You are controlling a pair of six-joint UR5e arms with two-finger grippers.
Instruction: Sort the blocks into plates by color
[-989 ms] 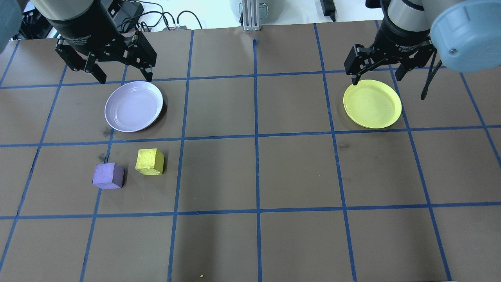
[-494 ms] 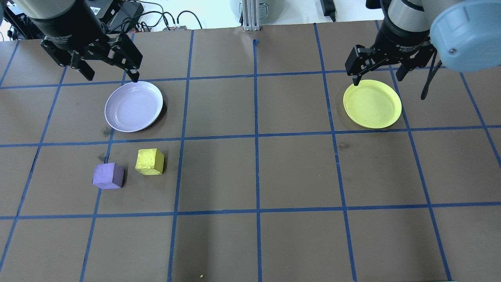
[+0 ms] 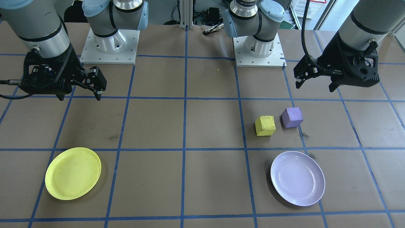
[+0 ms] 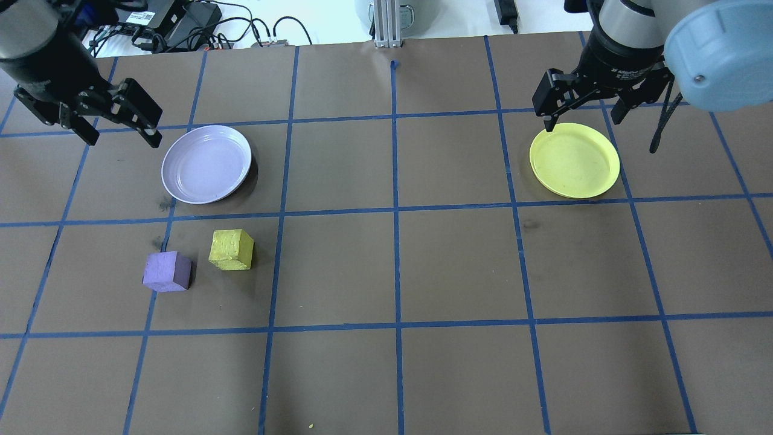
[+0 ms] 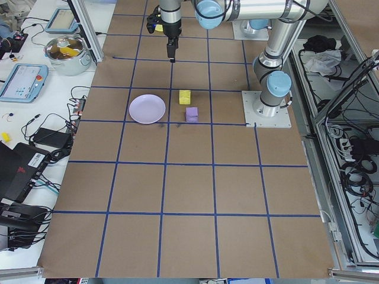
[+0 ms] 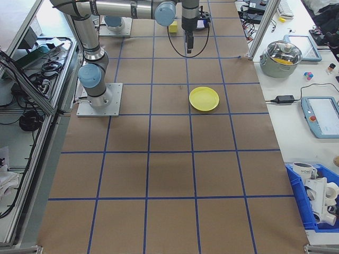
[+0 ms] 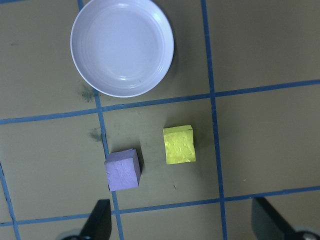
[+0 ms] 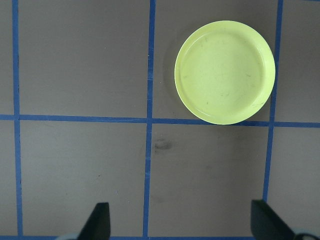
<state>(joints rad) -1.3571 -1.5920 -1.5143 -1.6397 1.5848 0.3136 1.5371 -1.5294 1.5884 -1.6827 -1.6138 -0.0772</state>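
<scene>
Work surface: a table (image 4: 459,266) covered in brown paper and ruled into squares by blue tape (image 4: 395,211), with faint dark smudges near the blocks. On the robot's left side lie the purple block (image 4: 166,272) and the yellow block (image 4: 231,249), just beside each other but apart, both resting flat on the paper. Farther from the robot than the blocks sits the lavender plate (image 4: 179,181), holding nothing. The yellow plate (image 4: 598,181) lies well apart on the robot's right side, likewise holding nothing.

The left gripper (image 4: 118,130) hangs above the table with its fingers spread wide and nothing between them (its wrist camera looks straight down on both blocks and the lavender plate). The right gripper (image 4: 586,121) hangs on the right side of the table, likewise released and unladen.

Surroundings: two arm bases (image 3: 109,47) bolted to the table's robot-side edge; beyond the far edge, cables (image 4: 241,27), a lidded metal pot (image 5: 68,52) and tablets on white benches; a blue bin (image 6: 318,196) of parts at one end.
</scene>
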